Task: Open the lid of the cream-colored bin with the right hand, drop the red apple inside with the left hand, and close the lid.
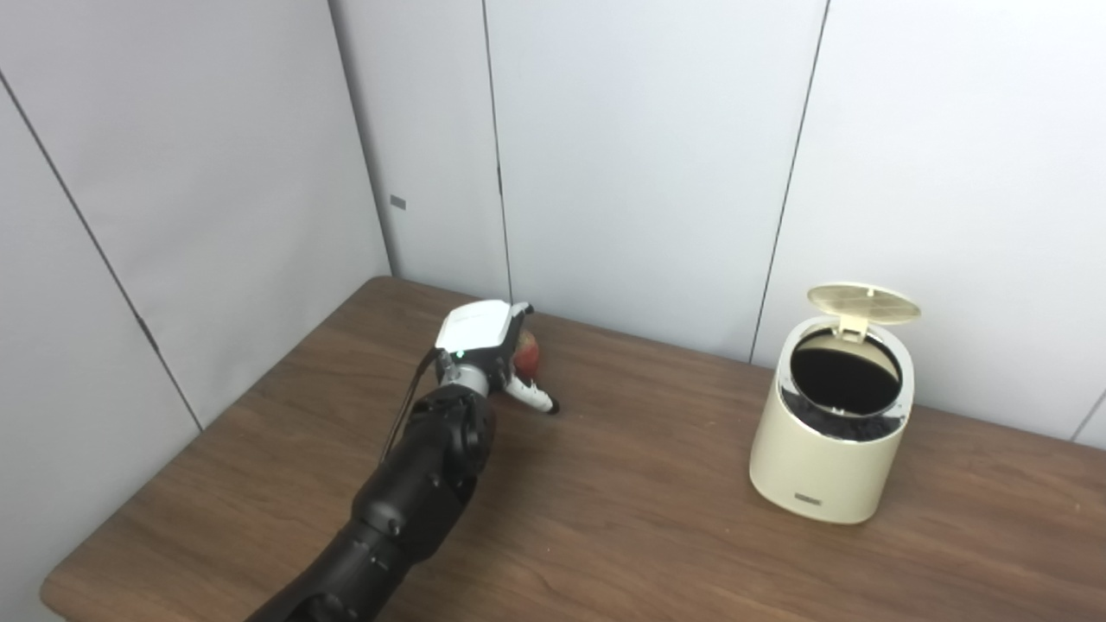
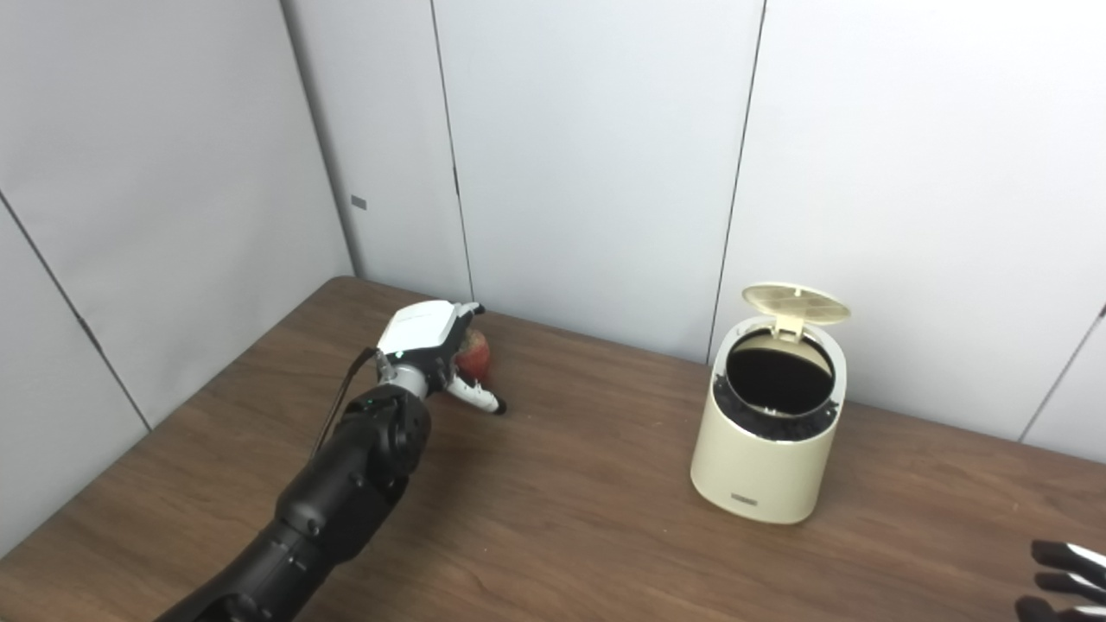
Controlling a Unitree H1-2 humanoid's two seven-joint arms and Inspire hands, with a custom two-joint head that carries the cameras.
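Observation:
The cream-colored bin [image 1: 821, 449] stands on the right of the wooden table [image 1: 639, 518], its round lid [image 1: 864, 302] tipped up at the back and its dark inside showing. The red apple [image 1: 528, 352] rests on the table at the back left, mostly hidden behind my left hand [image 1: 492, 354]. That hand is beside the apple, on its left, fingers reaching past its top and thumb spread down to the tabletop, not closed on it. Only the dark fingertips of my right hand [image 2: 1067, 574] show, at the bottom right corner of the right eye view, spread and holding nothing.
Grey wall panels [image 1: 639, 155] rise right behind the table's back and left edges. Bare wood lies between the apple and the bin. My black left forearm [image 1: 415, 484] crosses the table's front left part.

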